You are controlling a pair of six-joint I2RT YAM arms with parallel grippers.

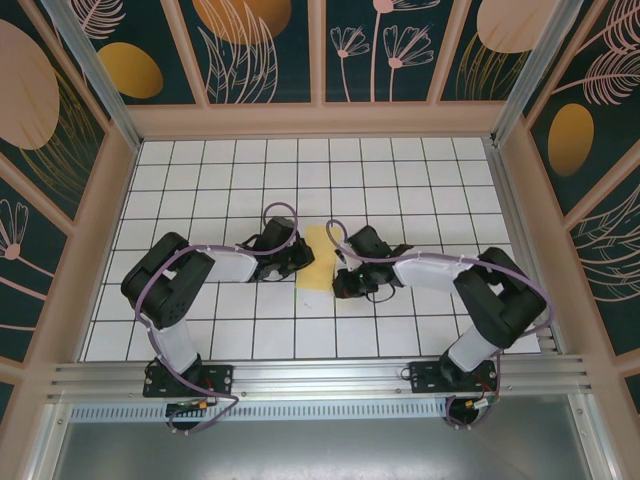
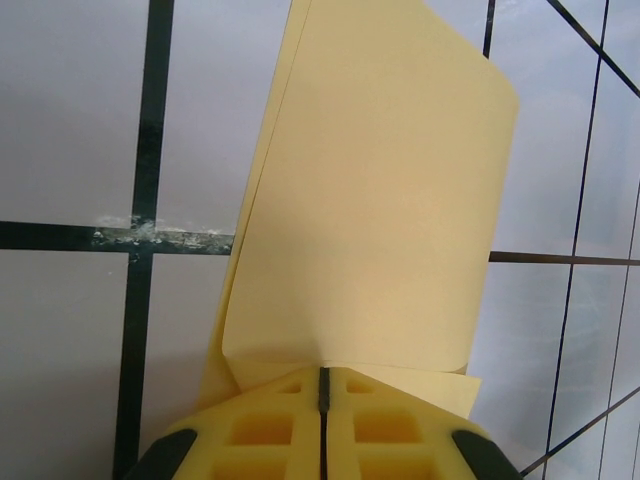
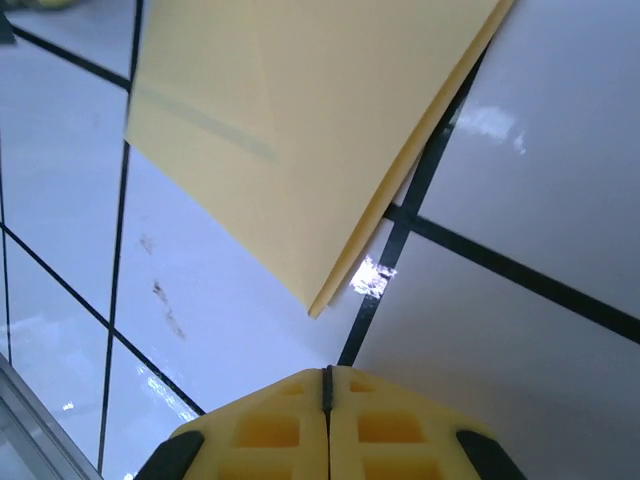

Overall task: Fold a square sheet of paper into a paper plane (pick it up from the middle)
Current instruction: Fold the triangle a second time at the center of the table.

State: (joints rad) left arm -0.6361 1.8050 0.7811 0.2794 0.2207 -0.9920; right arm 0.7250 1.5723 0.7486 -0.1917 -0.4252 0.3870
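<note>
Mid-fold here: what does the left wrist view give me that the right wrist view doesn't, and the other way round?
Left wrist: the sheet of paper lies folded over, with a curled upper flap whose near edge meets the shut left gripper. A lower layer seems to run under the fingertips.
Right wrist: a crisp two-layer corner of the paper with a diagonal crease points toward the shut right gripper, which stands apart from it.
Both: yellow folded paper on the white grid table, fingers closed.
</note>
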